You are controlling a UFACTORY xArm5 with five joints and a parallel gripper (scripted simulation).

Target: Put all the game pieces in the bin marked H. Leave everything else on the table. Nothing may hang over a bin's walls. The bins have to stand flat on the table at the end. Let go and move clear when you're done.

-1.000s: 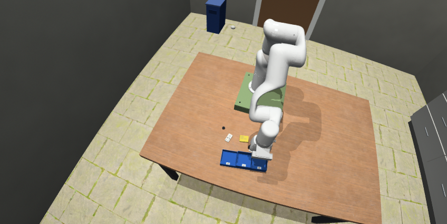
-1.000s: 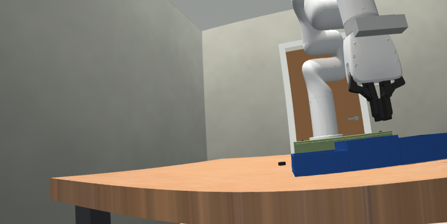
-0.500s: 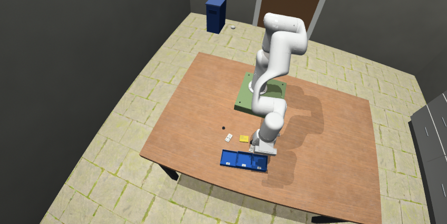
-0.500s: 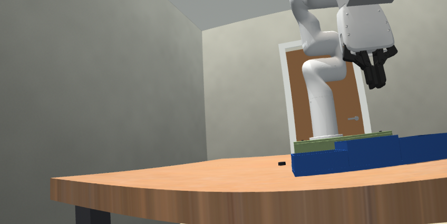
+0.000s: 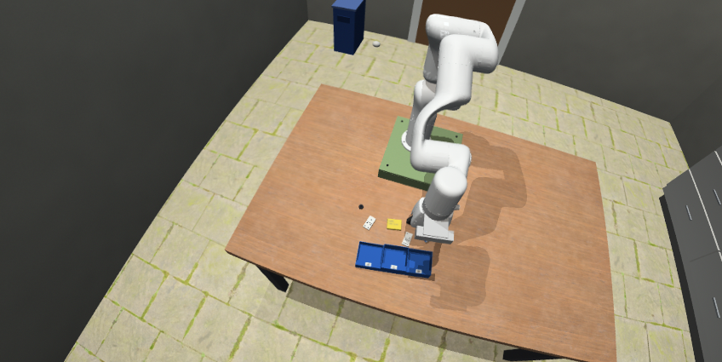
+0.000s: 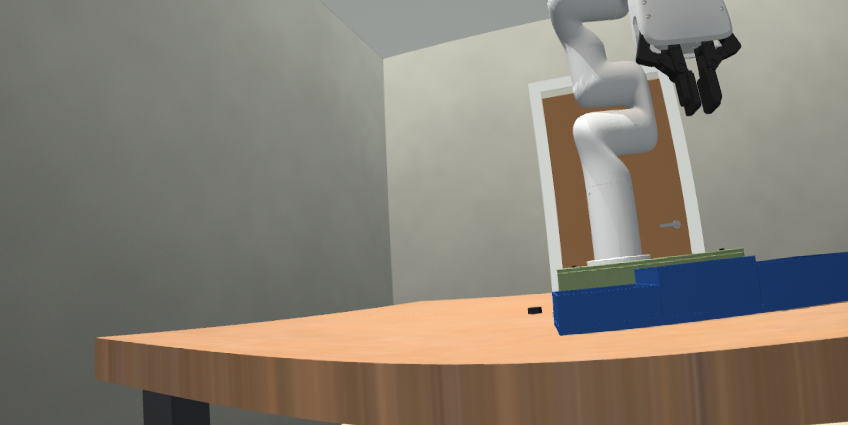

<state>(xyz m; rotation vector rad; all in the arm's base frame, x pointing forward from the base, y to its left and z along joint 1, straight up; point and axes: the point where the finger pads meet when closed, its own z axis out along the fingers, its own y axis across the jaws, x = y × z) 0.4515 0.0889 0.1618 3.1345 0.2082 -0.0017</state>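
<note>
A row of three joined blue bins (image 5: pixel 393 259) stands near the table's front edge, and it also shows in the low side view (image 6: pixel 702 292). Their labels are too small to read. A white domino (image 5: pixel 369 222) and a yellow piece (image 5: pixel 393 224) lie on the table behind the bins. A second white domino (image 5: pixel 406 239) lies just behind the bins' back wall. A small black disc (image 5: pixel 360 206) lies further back, and the side view shows it too (image 6: pixel 534 310). My gripper (image 6: pixel 701 105) hangs high above the bins' right part, fingers a narrow gap apart with nothing between them. In the overhead view the wrist hides its fingers.
The arm stands on a green base plate (image 5: pixel 420 152) at the table's back edge. A blue box (image 5: pixel 348 22) stands on the floor far back. A grey cabinet (image 5: pixel 696 237) is at the right, off the table.
</note>
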